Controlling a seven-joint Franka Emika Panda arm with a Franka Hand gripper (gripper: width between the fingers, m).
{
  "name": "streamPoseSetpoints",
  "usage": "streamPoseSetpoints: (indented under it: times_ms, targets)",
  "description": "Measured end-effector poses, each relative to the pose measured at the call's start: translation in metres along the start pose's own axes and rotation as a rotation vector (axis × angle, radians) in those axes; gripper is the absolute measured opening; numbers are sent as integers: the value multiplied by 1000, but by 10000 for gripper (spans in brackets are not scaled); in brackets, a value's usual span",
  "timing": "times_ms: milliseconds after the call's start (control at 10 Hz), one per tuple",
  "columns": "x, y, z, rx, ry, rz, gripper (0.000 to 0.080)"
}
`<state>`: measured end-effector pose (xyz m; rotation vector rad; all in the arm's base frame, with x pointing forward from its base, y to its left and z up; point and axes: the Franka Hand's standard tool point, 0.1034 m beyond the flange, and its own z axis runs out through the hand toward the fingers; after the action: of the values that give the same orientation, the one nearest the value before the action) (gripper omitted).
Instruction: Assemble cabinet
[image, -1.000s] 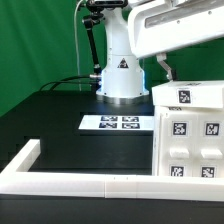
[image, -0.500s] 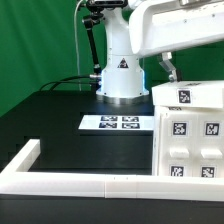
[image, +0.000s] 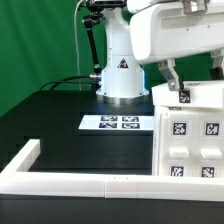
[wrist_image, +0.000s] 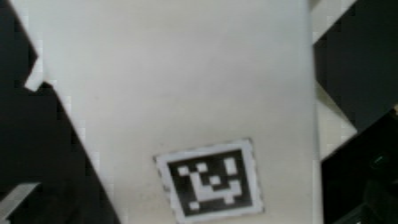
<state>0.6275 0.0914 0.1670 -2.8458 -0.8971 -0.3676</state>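
The cabinet (image: 190, 135), a large white box with black-and-white square markers on its front blocks, stands at the exterior view's right. My gripper (image: 196, 80) hangs just above its top, open, with one finger (image: 172, 78) near the top's marker and nothing between the jaws. The wrist view is filled by the cabinet's white top face (wrist_image: 178, 90) and one marker (wrist_image: 214, 180) on it. My fingertips do not show clearly there.
The marker board (image: 121, 123) lies flat on the black table in front of the robot's base (image: 120, 78). A low white border frame (image: 80, 183) runs along the table's near edge and up the exterior view's left.
The arm has come down and nearer over the cabinet. The finger now hangs lower, close to the cabinet's top. The jaws have stayed wide.
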Motion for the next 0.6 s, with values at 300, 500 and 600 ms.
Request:
streamPoseSetpoints:
  times_ms: [300,500,600]
  targets:
    - [-6,0,10,7,-16,46,797]
    - [-8,3,9,5,-16,70,626]
    - [-8,3,10,6,-16,70,626]
